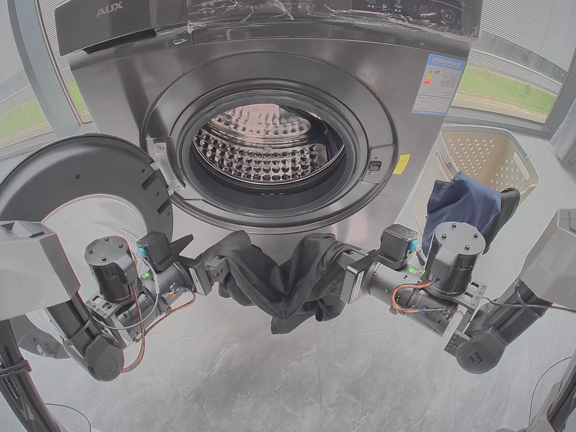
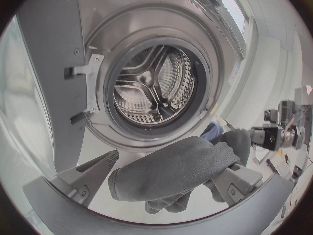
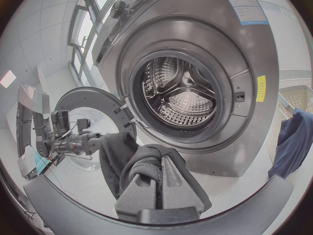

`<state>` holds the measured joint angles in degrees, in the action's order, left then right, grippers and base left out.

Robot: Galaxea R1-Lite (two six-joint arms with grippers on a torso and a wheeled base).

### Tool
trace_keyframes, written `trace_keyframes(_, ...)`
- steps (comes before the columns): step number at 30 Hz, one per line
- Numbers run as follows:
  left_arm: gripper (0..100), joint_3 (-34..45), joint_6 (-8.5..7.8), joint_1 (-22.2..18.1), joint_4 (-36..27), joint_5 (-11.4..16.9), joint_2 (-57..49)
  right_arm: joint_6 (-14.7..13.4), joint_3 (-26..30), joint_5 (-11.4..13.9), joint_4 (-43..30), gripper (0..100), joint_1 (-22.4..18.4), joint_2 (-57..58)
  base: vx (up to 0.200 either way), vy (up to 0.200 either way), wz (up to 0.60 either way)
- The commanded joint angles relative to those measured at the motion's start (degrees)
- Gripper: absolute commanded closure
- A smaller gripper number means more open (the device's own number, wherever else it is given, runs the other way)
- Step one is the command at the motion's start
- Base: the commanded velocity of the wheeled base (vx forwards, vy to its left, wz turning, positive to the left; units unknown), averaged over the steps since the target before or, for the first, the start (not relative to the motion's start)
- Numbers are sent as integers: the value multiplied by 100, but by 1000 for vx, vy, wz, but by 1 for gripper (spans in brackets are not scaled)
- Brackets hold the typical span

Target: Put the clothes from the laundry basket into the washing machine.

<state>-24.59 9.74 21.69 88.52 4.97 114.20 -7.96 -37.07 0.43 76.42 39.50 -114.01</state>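
Now: black garment (image 1: 282, 283) hangs just below the open mouth of the washing machine (image 1: 384, 73), slung between both tools. Right tool (image 3: 159, 168) pinches one end. Left tool (image 1: 217, 271) is spread, cloth draped over one finger. Blue garment (image 1: 462, 202) lies on the basket (image 1: 492, 157), right of the machine.

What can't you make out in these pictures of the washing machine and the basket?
- Inside of the laundry basket: the blue garment covers its lower part in the head view; the right wrist view's edge cuts it off.
- Type of the dark garment: bunched and twisted in all views.
- Symbols on the control panel: too small, under wrinkled film, head view.
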Motion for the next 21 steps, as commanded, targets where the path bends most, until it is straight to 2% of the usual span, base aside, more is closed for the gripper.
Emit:
trace_keyframes(1, 0, 446, -236, 55, -1, 118, 85, -4, -55, -34, -31, 100, -258, 54, 0, 0, 0)
trace_keyframes(3, 0, 640, -376, 73, -1, 373, 85, -4, -142, -34, -57, 100, -373, 45, 0, 0, 0)
trace_keyframes(4, 0, 648, -394, 73, -1, 382, 85, -4, -142, -34, -57, 100, -381, 45, 0, 0, 0)
trace_keyframes(5, 0, 833, -499, 73, -1, 601, 85, -4, -204, -34, -84, 100, -469, 45, 0, 0, 0)
trace_keyframes(6, 0, 903, -552, 81, -1, 663, 76, -4, -222, -34, -101, 100, -504, 36, 0, 0, 0)
trace_keyframes(11, 0, 1017, -658, 99, -1, 689, 50, -13, -248, -51, -172, 100, -592, 36, 0, 0, 0)
trace_keyframes(18, 0, 1017, -693, 29, -1, 645, 14, -30, -178, -87, -277, 100, -592, 45, 0, 0, 0)
trace_keyframes(21, 0, 1061, -763, 29, -1, 654, -12, -30, -230, -218, -330, 100, -636, 45, 0, 0, 0)
